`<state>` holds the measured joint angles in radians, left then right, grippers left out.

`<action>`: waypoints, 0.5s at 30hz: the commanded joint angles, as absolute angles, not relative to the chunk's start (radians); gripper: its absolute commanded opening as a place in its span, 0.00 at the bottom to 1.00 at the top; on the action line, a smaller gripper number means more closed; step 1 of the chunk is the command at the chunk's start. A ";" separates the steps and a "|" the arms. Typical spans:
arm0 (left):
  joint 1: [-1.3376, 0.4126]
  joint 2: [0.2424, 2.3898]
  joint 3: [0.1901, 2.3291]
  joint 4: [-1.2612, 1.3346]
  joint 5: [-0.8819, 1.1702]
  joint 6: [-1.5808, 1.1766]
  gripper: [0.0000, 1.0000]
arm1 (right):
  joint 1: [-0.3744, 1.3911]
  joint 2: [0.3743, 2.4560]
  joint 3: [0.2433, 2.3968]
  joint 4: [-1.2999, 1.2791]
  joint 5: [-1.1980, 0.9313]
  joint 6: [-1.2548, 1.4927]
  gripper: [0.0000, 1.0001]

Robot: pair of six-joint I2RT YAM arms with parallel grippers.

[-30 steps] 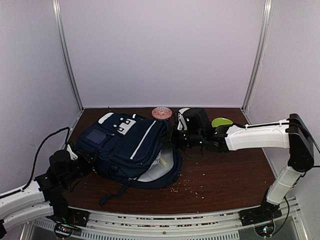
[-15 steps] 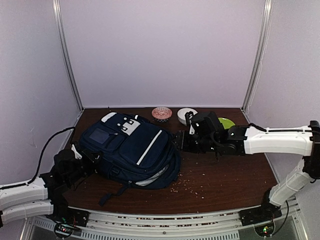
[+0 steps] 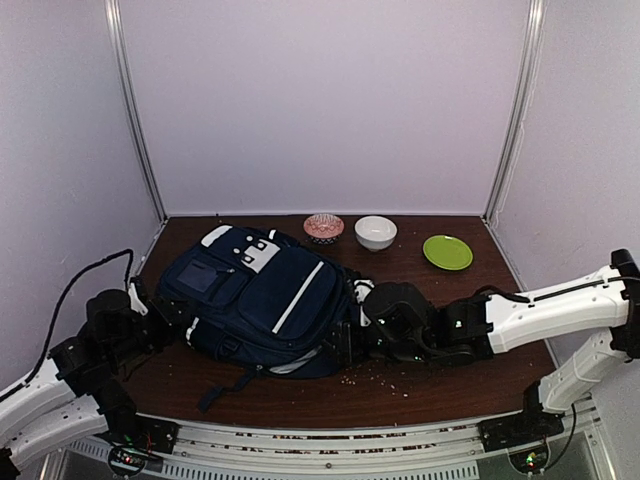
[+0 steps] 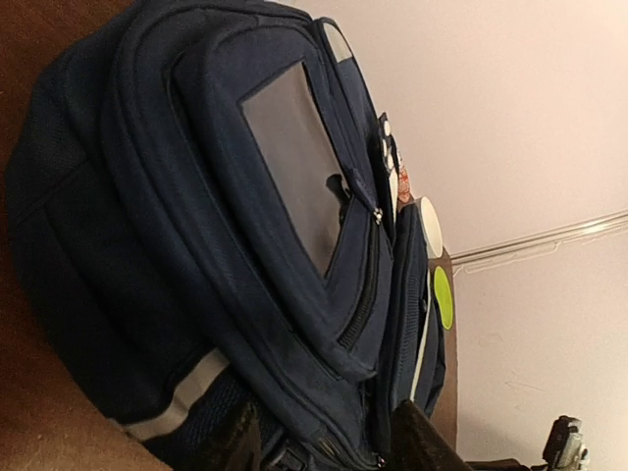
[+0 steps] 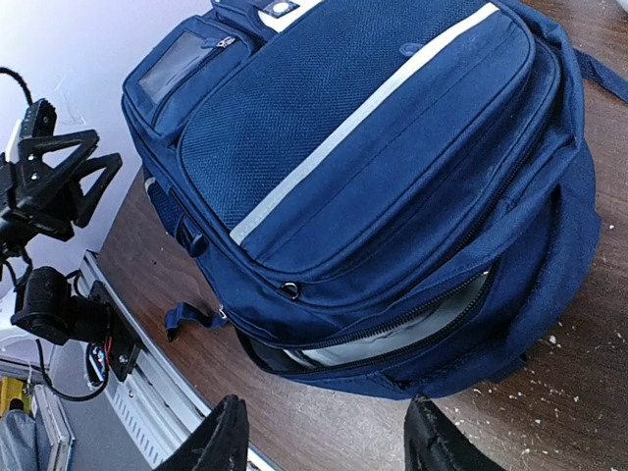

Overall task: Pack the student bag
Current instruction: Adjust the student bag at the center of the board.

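Left hand (image 4: 324, 446): I see its fingers spread wide, gripping nothing; one end of the student bag (image 3: 260, 300) sits just ahead of them.
Right hand (image 5: 324, 442): fingers apart too and empty, pointed at the bag's near corner.
Bag position: lies front up on the left half of the desk (image 3: 470, 310), between my two hands.
Zip: main compartment gapes slightly, grey lining (image 5: 392, 334) showing.
Far edge: pink bowl (image 3: 323, 227), white bowl (image 3: 375, 232), green plate (image 3: 447, 251).
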<state>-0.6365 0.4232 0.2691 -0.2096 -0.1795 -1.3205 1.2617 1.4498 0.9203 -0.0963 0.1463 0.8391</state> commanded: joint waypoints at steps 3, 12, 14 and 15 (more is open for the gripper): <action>-0.634 0.303 0.416 -0.773 -0.167 -1.328 0.97 | 1.268 1.528 0.954 -0.033 0.110 0.835 0.54; -0.635 0.275 0.205 -0.658 -0.048 -1.427 0.98 | 1.260 1.508 0.861 -0.011 0.181 0.900 0.54; -0.636 0.295 0.193 -0.614 -0.048 -1.433 0.98 | 1.259 1.496 0.852 -0.014 0.190 0.902 0.54; -0.635 0.304 0.192 -0.594 -0.051 -1.432 0.98 | 1.259 1.490 0.845 -0.015 0.194 0.904 0.54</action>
<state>-0.6365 0.2825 0.2104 -0.7055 -0.0891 -1.3960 1.2625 1.5379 0.8684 -0.0257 0.1436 0.8829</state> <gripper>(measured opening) 0.978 0.542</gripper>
